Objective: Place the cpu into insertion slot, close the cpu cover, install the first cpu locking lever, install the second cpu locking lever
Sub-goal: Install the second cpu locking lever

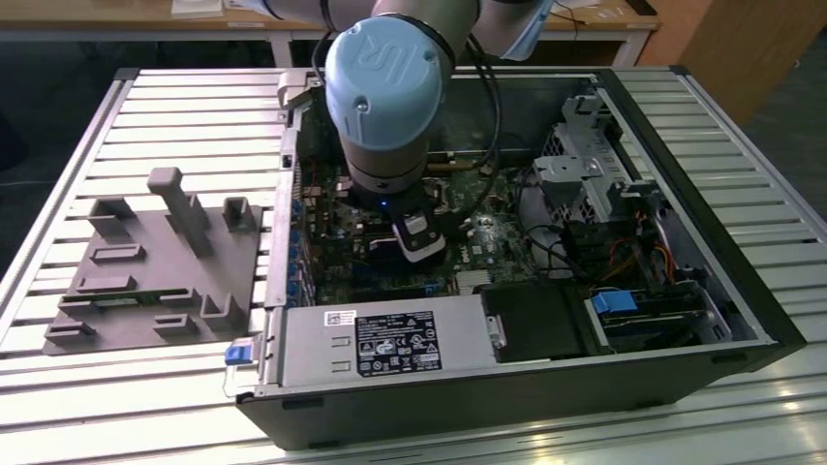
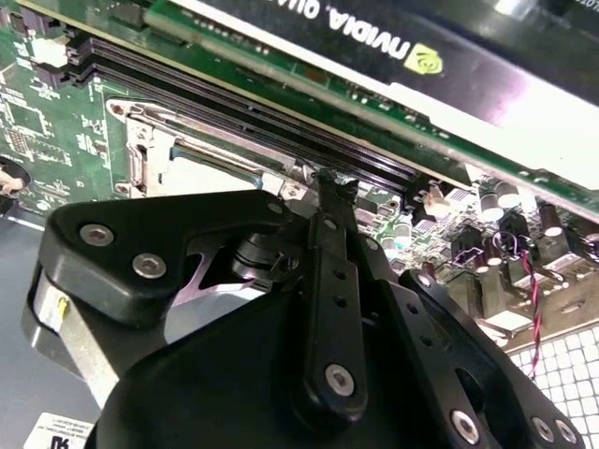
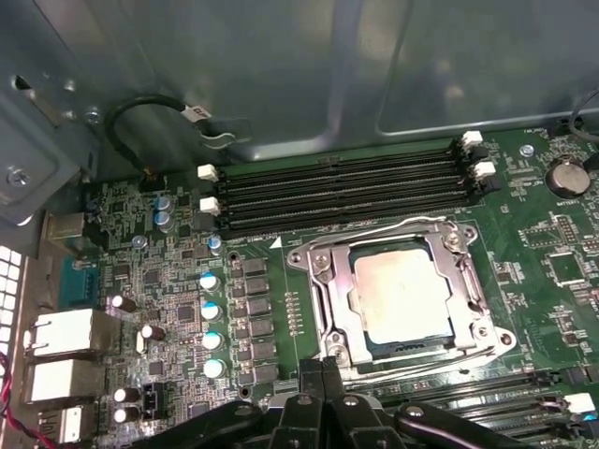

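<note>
Hovering our gripper (image 3: 323, 374), fingers pressed together, beside the cpu cover (image 3: 323, 281), we are risking scraping the seated cpu (image 3: 404, 295).

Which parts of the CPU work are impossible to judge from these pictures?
- Exterior view: the insertion slot is hidden behind the arm's blue joint and wrist.
- First wrist view: the cpu sits under the cpu cover; whether the locking levers are latched is too fine to tell.
- Second wrist view: the claw body hides most of the socket.
</note>
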Tool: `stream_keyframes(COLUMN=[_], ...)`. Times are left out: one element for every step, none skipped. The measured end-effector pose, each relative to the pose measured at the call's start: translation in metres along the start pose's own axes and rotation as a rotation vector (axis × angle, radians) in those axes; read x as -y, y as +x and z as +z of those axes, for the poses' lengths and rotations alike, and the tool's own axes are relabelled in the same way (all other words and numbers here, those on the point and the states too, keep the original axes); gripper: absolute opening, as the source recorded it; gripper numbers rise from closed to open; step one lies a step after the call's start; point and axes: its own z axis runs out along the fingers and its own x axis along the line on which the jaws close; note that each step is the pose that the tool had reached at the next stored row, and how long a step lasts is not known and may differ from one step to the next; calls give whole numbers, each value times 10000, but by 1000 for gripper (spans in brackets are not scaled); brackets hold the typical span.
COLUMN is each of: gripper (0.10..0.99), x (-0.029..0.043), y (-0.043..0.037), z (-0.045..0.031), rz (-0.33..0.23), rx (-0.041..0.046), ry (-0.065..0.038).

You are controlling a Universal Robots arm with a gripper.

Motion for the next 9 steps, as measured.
stream_keyframes(gripper=[106,106,106,106,106,106,106,106,106], x=[2,3,2,1,-1,-4,-9,-14,-18], y=[7,14,19,23,27,28,29,30,31], z=[3,6,10,13,18,24,30,34,40], rz=[0,0,-1,-1,-1,0,0,0,-1], rx=[0,1,1,1,1,1,1,1,1], ry=[-1,-3,-3,-4,-4,-4,-4,-2,-3])
